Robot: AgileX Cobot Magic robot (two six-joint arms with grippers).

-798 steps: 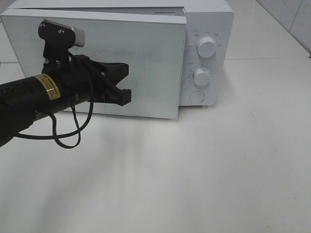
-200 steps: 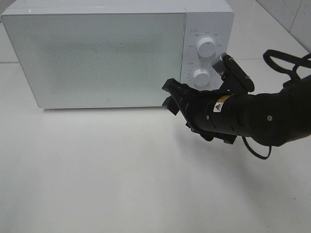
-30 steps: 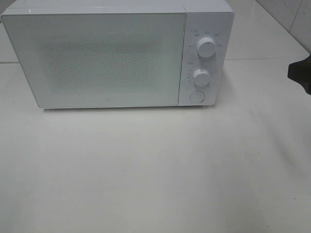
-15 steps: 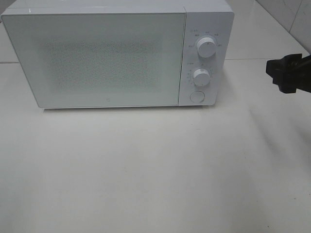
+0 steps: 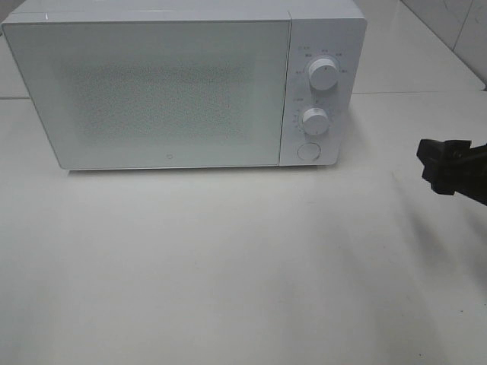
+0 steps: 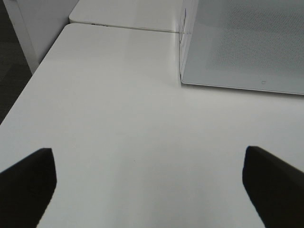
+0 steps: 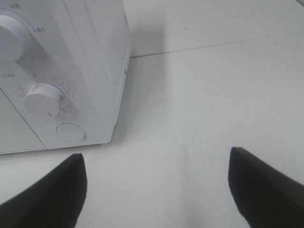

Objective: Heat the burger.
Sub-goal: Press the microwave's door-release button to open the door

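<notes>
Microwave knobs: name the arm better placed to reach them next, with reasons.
Right, probably. The right gripper hangs open just right of the microwave, on its control-panel side, its wrist camera facing the lower knob. The left gripper, also open, sits off the far corner of the door.

Bright, even light washes out the white counter (image 5: 228, 266), faint soft shadow hugging the microwave (image 5: 152, 91) base, picture slightly hazy.
</notes>
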